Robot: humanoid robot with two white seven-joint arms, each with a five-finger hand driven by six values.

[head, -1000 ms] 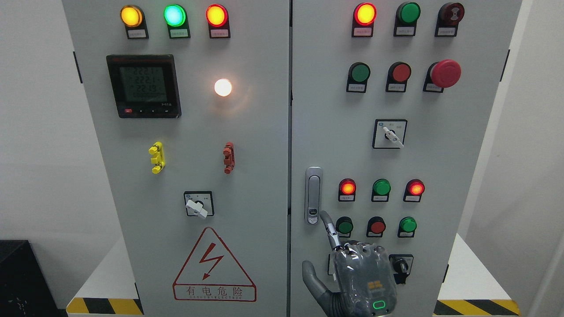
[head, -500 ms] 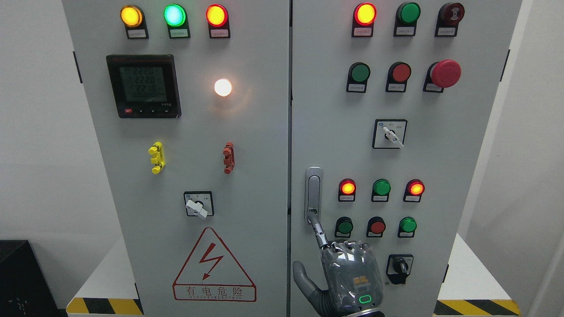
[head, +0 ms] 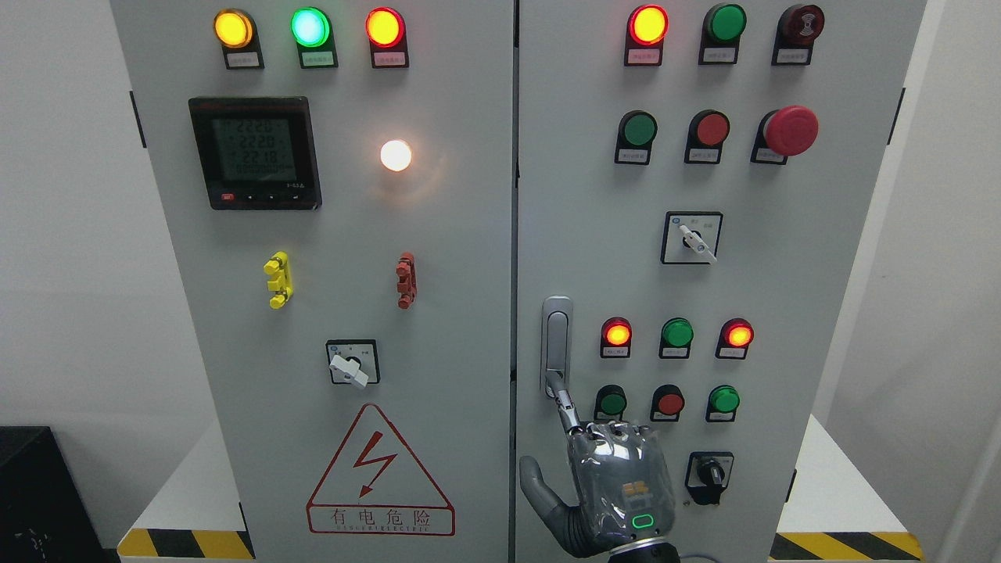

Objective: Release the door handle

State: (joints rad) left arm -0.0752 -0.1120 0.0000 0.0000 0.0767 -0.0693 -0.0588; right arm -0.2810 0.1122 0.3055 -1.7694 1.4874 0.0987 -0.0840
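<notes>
A: Where is the door handle (head: 556, 344)?

B: On the right-hand cabinet door (head: 821, 313), close to that door's left edge, just beside the seam between the two doors. It is a slim silver latch standing upright, so its long axis runs straight up and down. To its right sit two rows of lamps and buttons, the nearest a lit red lamp (head: 617, 334).

A: And the robot hand?

B: Only one shows. The robot hand (head: 606, 485) rises from the bottom edge, right of the middle, so I take it for the right one. It lies directly below the handle and a little to the right of it. The left one is out of view.

A: Is it gripping the handle?

B: No. Its index fingertip (head: 555, 383) reaches up and to the left and meets the handle's lower end, where the release catch seems to be. The other fingers look curled back over the palm, and the thumb (head: 538, 481) sticks out to the left, apart from the door. Clenched but for that one finger, holding nothing.

A: So what does the next move turn on?

B: I judge it turns on that single contact at the bottom of the upright latch. The press has to go into the door there, and if the fingertip slides rightward it is near a green button (head: 611, 403).
</notes>
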